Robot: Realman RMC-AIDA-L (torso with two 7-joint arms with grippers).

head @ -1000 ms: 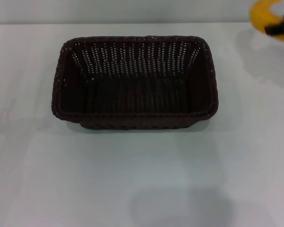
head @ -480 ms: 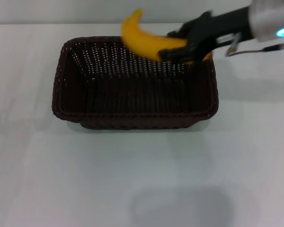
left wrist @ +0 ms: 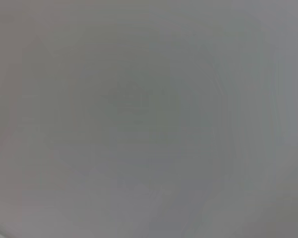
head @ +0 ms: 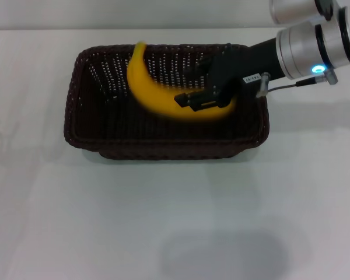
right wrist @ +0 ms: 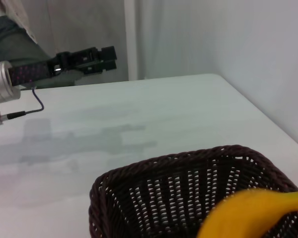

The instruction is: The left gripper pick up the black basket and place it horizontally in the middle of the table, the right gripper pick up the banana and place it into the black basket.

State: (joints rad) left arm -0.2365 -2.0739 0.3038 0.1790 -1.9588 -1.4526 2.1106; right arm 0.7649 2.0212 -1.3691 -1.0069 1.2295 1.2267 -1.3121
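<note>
Banana (head: 154, 93) just released by right pincer (head: 201, 100), over black basket (head: 81, 125)

Light: soft, even, with faint shadows on the tabletop (head: 163, 210).
Blur: the banana (head: 157, 96) is smeared.
Left wrist view: only featureless grey.

Basket (head: 81, 125): on the worktop (head: 163, 221), toward its far side, long side running left to right; bare worktop before it and to its left.

Banana (head: 149, 90): over the basket's interior, between its side walls, one end up near the far-left corner, the other toward the right wall.

Right gripper (head: 203, 99): reaching in from the right across the basket's right rim, fingers (head: 189, 100) just opened from the banana's right part.

Left gripper (right wrist: 84, 59): well apart from the basket, above the worktop's far edge as the right wrist view shows it.
</note>
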